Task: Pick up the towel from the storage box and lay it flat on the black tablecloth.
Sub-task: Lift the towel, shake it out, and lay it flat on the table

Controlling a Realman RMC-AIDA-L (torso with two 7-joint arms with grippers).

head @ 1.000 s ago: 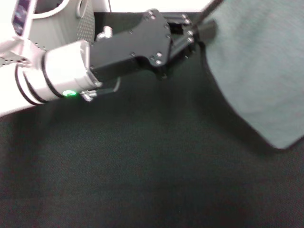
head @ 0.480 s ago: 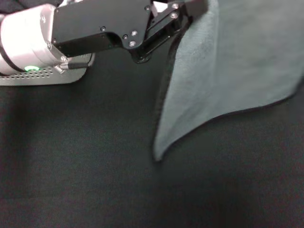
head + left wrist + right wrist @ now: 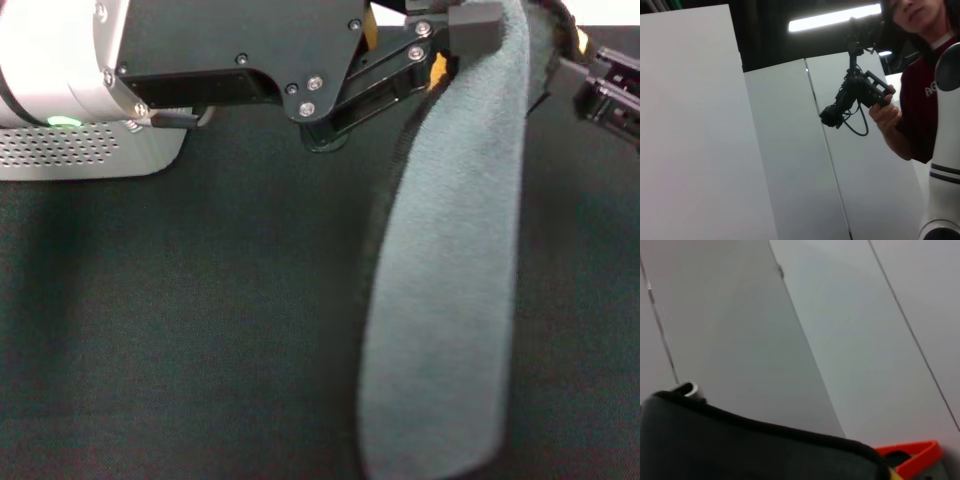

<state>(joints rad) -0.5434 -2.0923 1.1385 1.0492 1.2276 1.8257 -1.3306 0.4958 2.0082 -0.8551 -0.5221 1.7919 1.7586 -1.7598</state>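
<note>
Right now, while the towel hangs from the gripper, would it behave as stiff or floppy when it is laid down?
Probably floppy: the towel hangs as a narrow folded strip from the left gripper. It seems light, held only at its top edge. It may bunch on the black tablecloth.

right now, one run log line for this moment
left gripper: shut on towel | right gripper: at towel top | towel: hanging over tablecloth, not flat

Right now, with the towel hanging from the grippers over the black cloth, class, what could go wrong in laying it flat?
1. The towel hangs as a narrow folded strip, so it may land doubled over on the tablecloth.
2. The left gripper pinches only the top edge; the towel could slip out.
3. The right gripper is close beside it; the two may collide while spreading the towel.
</note>
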